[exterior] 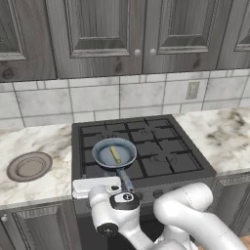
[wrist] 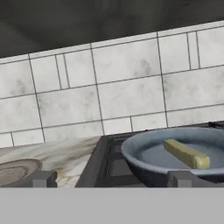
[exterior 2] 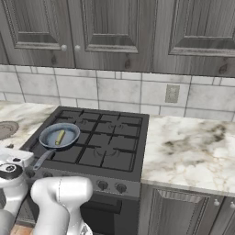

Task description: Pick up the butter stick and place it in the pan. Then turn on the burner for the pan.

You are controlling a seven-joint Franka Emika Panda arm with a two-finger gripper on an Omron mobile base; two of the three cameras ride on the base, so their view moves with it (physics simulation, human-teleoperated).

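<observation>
The grey-blue pan [exterior: 103, 156] sits on the stove's front left burner, its long handle [exterior: 125, 178] pointing toward me. The pale-yellow butter stick [exterior: 115, 154] lies flat inside the pan [exterior 2: 69, 133], near its middle. In the hand view the butter stick [wrist: 186, 153] rests in the pan [wrist: 144, 154] just ahead and to the right. My gripper [wrist: 112, 179] is open, fingertips [wrist: 43, 178] wide apart with nothing between them. It hovers low at the stove's front left edge, beside the pan handle and level with the pan rim.
A black gas stove [exterior: 163, 149] is set into the marble counter [exterior 2: 193, 151]. Its knobs [exterior 2: 102, 185] line the front panel. A round brown plate [exterior: 29, 166] lies on the counter left of the stove. Tiled wall and cabinets stand behind.
</observation>
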